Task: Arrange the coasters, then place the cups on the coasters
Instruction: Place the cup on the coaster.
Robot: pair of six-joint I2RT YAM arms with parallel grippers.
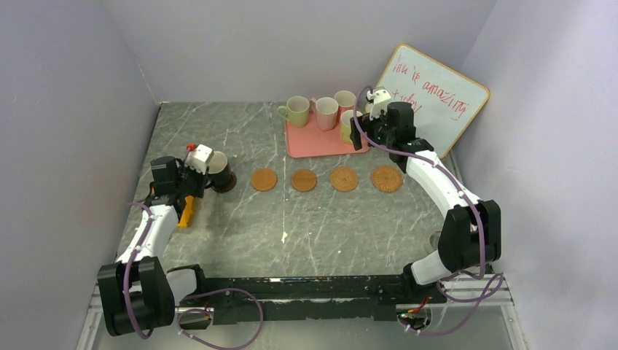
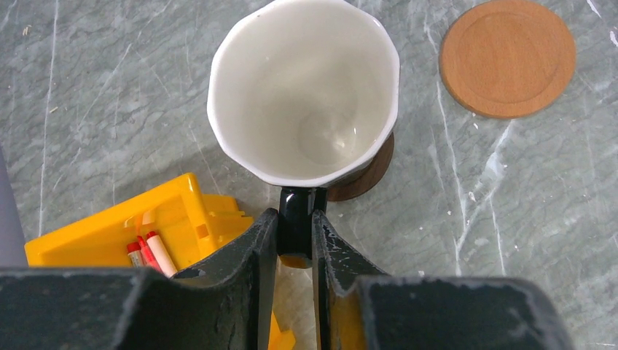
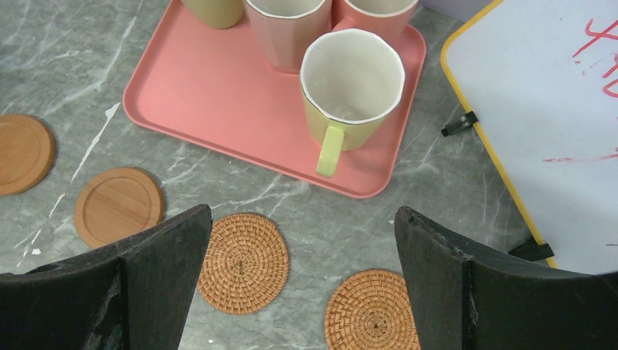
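My left gripper (image 2: 295, 219) is shut on the black handle of the dark brown cup (image 2: 302, 87), whose inside is pale. That cup stands over the dark brown coaster (image 2: 368, 175) at the left end of a row (image 1: 224, 184). To its right lie two smooth tan coasters (image 1: 264, 179) (image 1: 304, 179) and two woven ones (image 1: 344, 179) (image 1: 387, 179). My right gripper (image 3: 302, 219) hangs open above the pink tray's near edge, empty, facing the handle of a pale green cup (image 3: 350, 80). Another green cup (image 1: 296, 111) and two pink cups (image 1: 326, 113) (image 1: 345, 102) stand on the tray.
The pink tray (image 3: 211, 102) lies at the back centre. A whiteboard (image 1: 437, 102) with red writing leans at the back right, close to the right arm. A yellow holder (image 2: 124, 233) with red-capped markers lies under the left gripper.
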